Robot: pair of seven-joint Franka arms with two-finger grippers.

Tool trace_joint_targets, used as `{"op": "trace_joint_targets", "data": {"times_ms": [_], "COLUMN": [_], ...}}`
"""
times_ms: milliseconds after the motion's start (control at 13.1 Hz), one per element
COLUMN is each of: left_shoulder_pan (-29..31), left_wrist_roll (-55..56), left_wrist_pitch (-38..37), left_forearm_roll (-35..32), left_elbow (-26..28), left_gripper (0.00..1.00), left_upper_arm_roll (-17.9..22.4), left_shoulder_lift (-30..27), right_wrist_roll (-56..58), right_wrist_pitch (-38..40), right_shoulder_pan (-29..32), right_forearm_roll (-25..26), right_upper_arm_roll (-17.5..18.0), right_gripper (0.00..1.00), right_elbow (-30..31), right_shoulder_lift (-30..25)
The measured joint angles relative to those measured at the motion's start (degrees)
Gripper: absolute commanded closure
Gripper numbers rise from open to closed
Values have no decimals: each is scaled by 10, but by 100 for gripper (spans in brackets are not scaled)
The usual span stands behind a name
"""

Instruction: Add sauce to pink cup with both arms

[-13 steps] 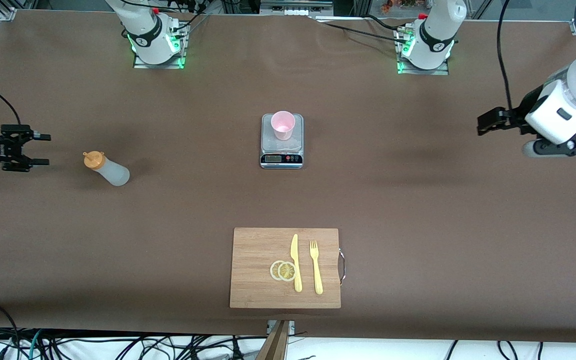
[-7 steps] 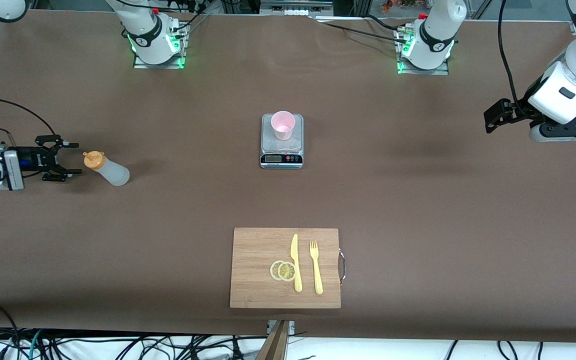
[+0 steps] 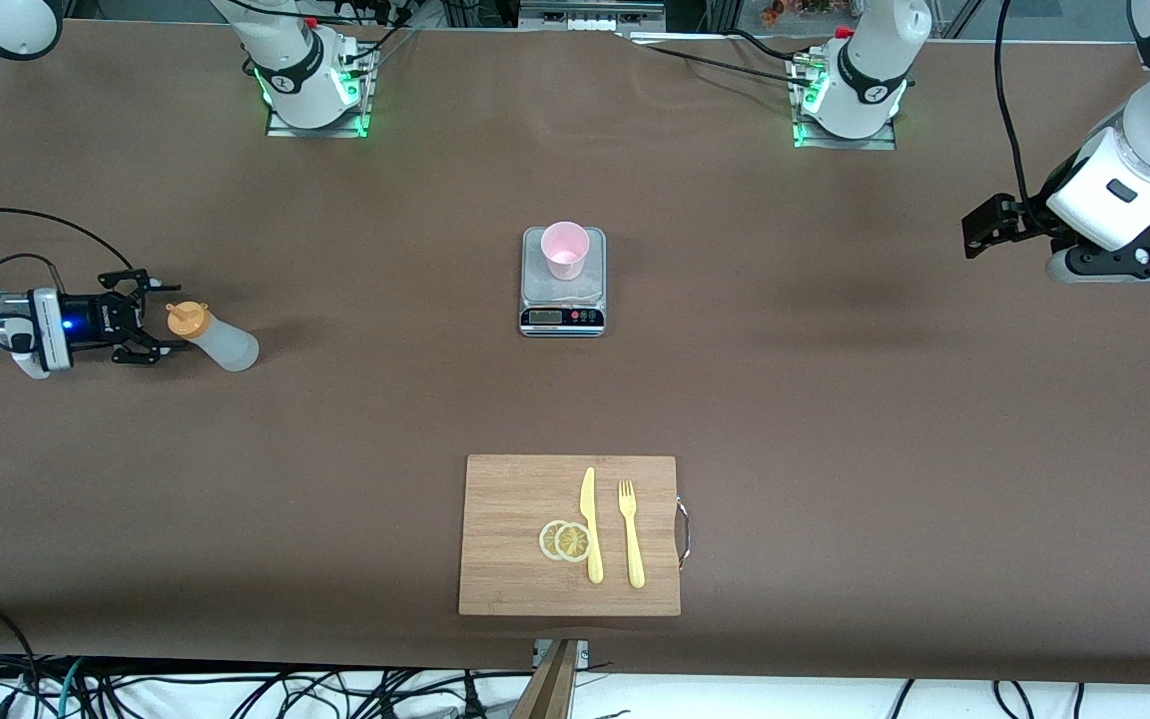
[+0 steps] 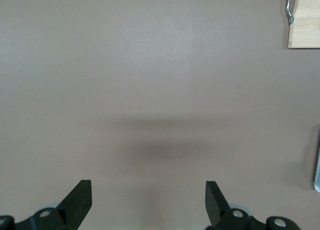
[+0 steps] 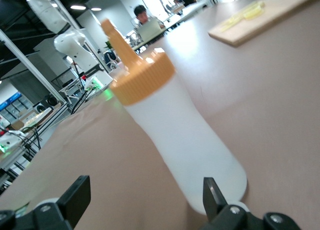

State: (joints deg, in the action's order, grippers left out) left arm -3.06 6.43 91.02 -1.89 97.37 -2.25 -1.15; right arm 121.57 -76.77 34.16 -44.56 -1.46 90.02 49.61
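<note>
Toward the right arm's end of the table, the sauce bottle (image 3: 217,337) is seen standing upright on the brown table (image 3: 835,399), orange nozzle cap on top. The right gripper (image 3: 158,322) is held low and level just beside the bottle's cap, fingers spread wide. One fingertip (image 3: 151,285) is seen on the side of the cap away from the front camera and the other on the side toward it; no contact with the bottle is visible. In the right wrist view the bottle (image 5: 175,135) is framed between the two spread fingertips (image 5: 77,195), close in front of the gripper (image 5: 145,202).

The pink cup (image 3: 565,250) is placed upright on a small digital scale (image 3: 562,310) at mid-table, well apart from the bottle and toward the left arm's end from it. A wooden cutting board (image 3: 515,539) is laid nearer the front camera than the scale; a yellow knife (image 3: 590,524), a yellow fork (image 3: 631,534) and two lemon slices (image 3: 565,540) are set on it.

The left gripper (image 3: 979,228) is held up over bare table at the left arm's end, waiting. Its fingers (image 4: 80,200) are shown spread with nothing between them in the left wrist view; only tabletop, a corner of the board (image 4: 305,29) and an edge of the scale are seen below.
</note>
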Motion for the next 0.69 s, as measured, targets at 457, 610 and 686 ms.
{"op": "trace_joint_targets", "data": {"times_ms": [457,610,686], "left_shoulder_pan": [-1,-2,-2], "left_wrist_roll": [-1,-1,-1], "left_wrist_pitch": [0,0,0], "left_forearm_roll": [1,1,1], "left_elbow": [0,0,0], "left_gripper": [0,0,0], "left_upper_arm_roll": [-1,-2,-2], "left_shoulder_lift": [0,0,0], "right_wrist_roll": [155,174,180], "right_wrist_pitch": [8,10,10], "right_shoulder_pan": [0,0,0], "right_forearm_roll": [-49,-56,-62], "right_upper_arm_roll": [3,4,5], "right_gripper": [1,1,1], "right_elbow": [0,0,0], "right_shoulder_lift": [-1,-1,0]}}
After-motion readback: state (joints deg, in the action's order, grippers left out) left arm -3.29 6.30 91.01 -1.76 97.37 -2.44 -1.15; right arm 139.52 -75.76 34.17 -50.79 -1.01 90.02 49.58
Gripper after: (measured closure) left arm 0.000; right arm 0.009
